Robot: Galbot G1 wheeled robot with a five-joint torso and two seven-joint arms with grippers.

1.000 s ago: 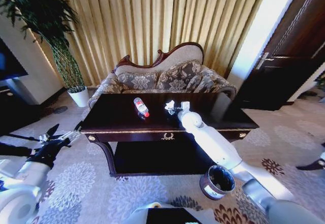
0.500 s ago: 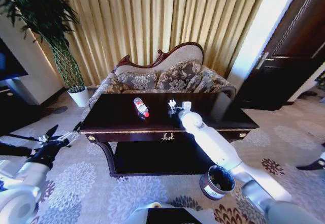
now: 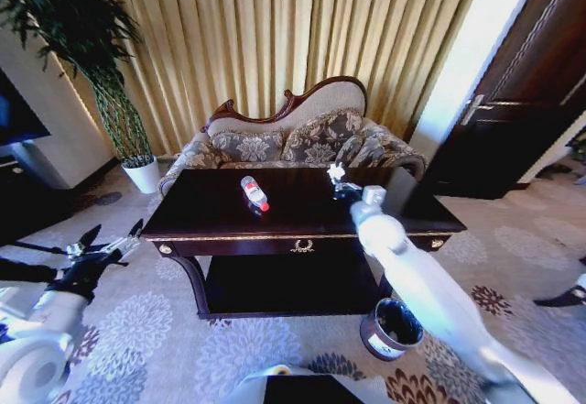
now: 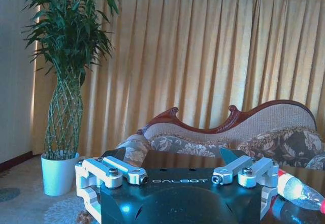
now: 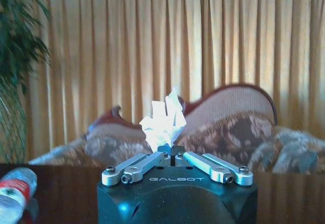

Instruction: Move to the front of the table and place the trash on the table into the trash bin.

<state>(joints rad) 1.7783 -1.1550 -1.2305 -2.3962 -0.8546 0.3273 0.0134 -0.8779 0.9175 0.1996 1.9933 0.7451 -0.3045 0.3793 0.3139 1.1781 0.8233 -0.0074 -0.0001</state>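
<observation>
My right pincer (image 3: pixel 340 180) has moved since half a second ago: it sat over the middle of the tabletop (image 3: pixel 211 213) then, and now it is up over the far right part, with the arm swung rightward. Its fingers (image 5: pixel 152 160) are pressed together on a paper wad (image 5: pixel 163 122), which stands up white from the fingertips in the right wrist view. From the head camera the wad (image 3: pixel 336 172) is a small pale lump at the tip of the pincer, lifted off the dark surface; a second ago it lay beside the pincer near the centre.

The bottle (image 3: pixel 255 192) has not shifted. It lies on its side on the tabletop, left of the pincer, red label showing. In the right wrist view its body (image 5: pixel 13 192) sits at the edge, and in the left wrist view its capped end (image 4: pixel 299 192) shows just past the left pincer.

The bin (image 3: pixel 392 328) stands on the carpet by the table's right front leg, below my right arm, same place as before.

My left pincer (image 3: pixel 110 243) hangs off to the left of the table, clear of it, fingers (image 4: pixel 117 169) spread and holding nothing. It has stayed put. The sofa (image 3: pixel 302 138) sits behind the table.
</observation>
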